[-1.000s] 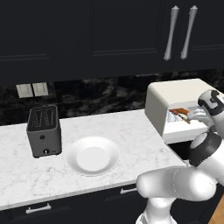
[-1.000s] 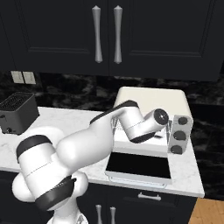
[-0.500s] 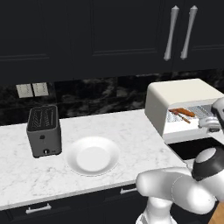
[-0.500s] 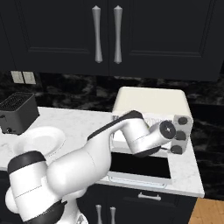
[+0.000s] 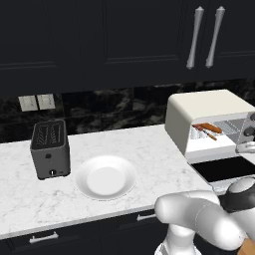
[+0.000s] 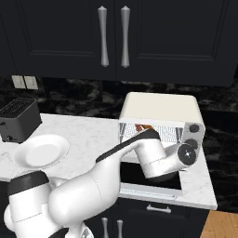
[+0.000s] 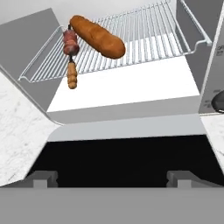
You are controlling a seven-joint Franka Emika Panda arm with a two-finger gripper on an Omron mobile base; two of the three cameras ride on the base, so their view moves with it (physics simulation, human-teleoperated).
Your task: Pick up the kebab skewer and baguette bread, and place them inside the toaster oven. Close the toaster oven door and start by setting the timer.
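Note:
The cream-white toaster oven stands at the counter's right end with its door folded down flat, dark glass up. On the wire rack inside, the orange-brown baguette bread lies on a slant. The kebab skewer lies just left of it, its orange end piece towards me. Both also show through the oven's opening, baguette beside skewer. My gripper hangs open over the lowered door, in front of the oven's mouth, its fingertips wide apart with nothing between them.
Oven knobs sit on the front panel right of the opening, and one knob shows at the hand view's right edge. A white plate and a dark grey toaster stand further left on the marble counter. Black cabinets hang above.
My hand has drawn back out of the oven's mouth to over the lowered door. The baguette and skewer stay on the rack.

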